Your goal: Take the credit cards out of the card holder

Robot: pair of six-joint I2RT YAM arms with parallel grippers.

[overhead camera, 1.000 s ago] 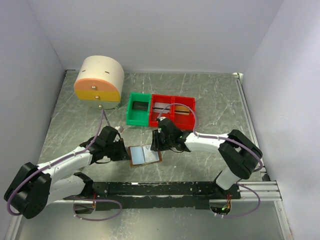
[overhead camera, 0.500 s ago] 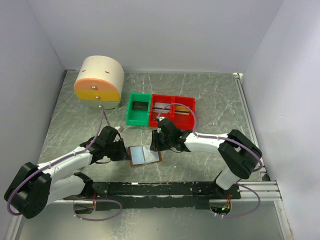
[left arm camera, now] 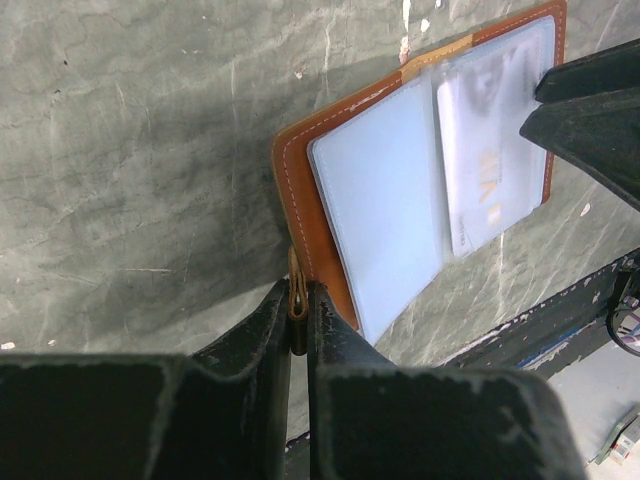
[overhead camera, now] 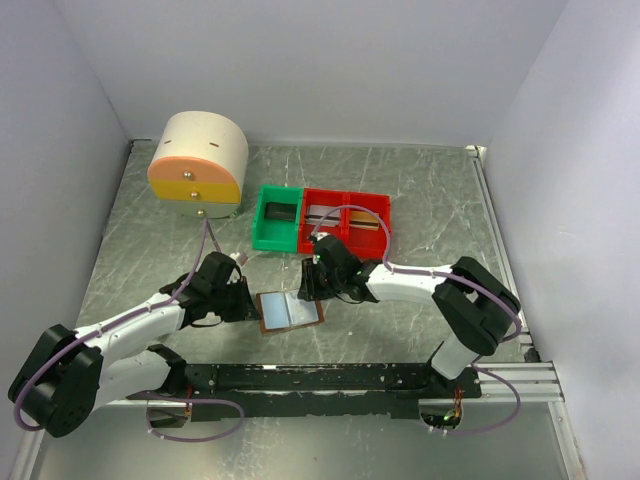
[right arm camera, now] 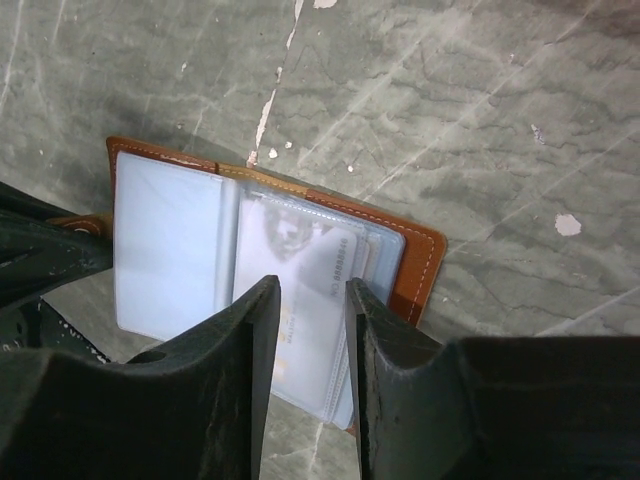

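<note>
Holding the card holder [overhead camera: 290, 309] open and flat, just ahead of the left pincer [left arm camera: 299, 300] and directly under the right pincer [right arm camera: 312, 300]. Right jaws stand slightly parted over the card [right arm camera: 300, 255], gripping nothing visible. Left jaws are pressed onto the tab [left arm camera: 296, 270].

Judgement: hold that pinch firm; the right pincer should catch the card's free edge and draw it outward along the sleeve.

Count: one holder, two pale panels [left arm camera: 375, 200], one card showing, one tab.

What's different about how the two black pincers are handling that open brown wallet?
The left pincer is shut on the small brown tab at the edge of the flat brown card holder; the right pincer stands open. The left sits beside the holder; the right is over its card-filled panel. Both are black.
</note>
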